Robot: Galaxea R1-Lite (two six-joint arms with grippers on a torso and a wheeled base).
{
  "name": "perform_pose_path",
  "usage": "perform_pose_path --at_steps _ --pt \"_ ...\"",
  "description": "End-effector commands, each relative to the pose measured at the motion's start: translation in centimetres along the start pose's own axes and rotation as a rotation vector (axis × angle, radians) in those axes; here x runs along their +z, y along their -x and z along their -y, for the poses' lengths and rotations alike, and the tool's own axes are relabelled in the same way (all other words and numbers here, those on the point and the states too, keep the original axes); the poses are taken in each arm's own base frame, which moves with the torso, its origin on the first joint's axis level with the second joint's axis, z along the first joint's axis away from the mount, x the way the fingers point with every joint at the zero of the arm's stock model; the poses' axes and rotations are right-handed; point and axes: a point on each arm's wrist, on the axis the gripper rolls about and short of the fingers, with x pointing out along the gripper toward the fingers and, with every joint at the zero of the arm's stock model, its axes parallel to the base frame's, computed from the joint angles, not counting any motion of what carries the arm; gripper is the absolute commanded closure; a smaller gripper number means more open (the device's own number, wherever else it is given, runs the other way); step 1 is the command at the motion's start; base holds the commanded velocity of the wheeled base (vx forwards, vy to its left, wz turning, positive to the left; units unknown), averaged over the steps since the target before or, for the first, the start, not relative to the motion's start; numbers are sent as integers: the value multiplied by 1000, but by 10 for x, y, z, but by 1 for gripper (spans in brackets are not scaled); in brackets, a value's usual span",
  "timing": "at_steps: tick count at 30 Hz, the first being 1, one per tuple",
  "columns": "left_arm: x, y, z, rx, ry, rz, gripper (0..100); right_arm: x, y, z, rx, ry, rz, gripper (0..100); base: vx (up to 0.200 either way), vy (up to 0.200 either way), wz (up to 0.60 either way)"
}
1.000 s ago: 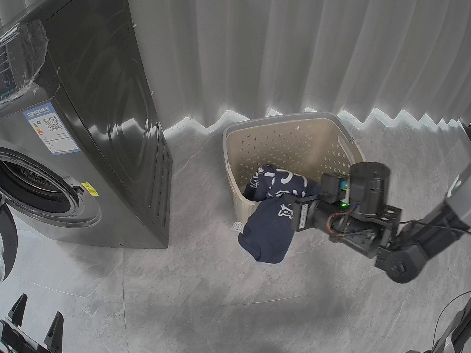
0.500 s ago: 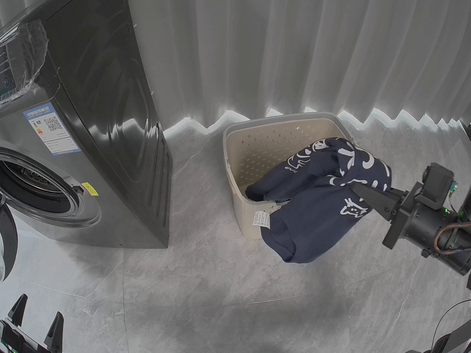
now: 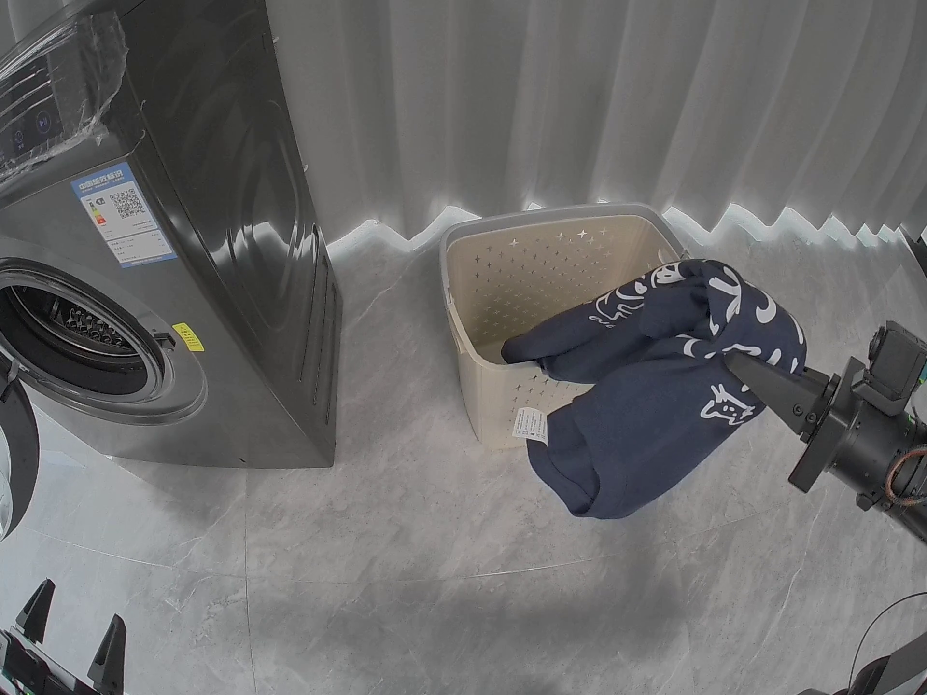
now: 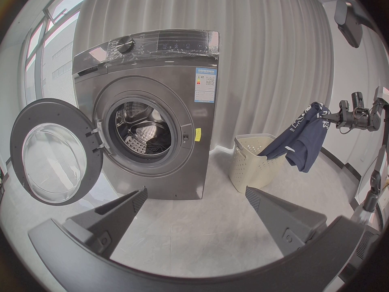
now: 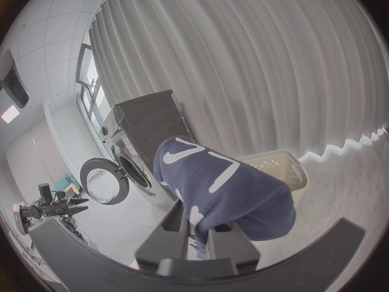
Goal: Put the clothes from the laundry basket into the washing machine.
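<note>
Navy sweatshirt point(image 3: 666, 388) with white print hangs from the right gripper point(image 3: 748, 371), whose jaws are clamped on its fabric above the right side of the beige laundry basket point(image 3: 502, 272). One sleeve trails down inside the basket, and the rest drapes outside over its near rim. Left of the basket stands the grey washing machine point(image 3: 222, 243), its round door point(image 4: 54, 151) swung open. The left gripper point(image 4: 194, 191) sits far left of the basket, jaws spread, holding nothing.
</note>
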Motion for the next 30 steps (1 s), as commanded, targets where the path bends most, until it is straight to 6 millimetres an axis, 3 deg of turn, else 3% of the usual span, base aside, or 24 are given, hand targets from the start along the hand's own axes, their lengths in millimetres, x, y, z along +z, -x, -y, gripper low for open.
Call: perform_pose_path --at_steps 1,30 --pt "-5 0 0 0 3 -1 0 -1 0 -1 5 -4 -6 100 0 200 0" --pt "-5 0 0 0 4 -1 0 -7 -2 -1 5 -6 -32 100 0 200 0"
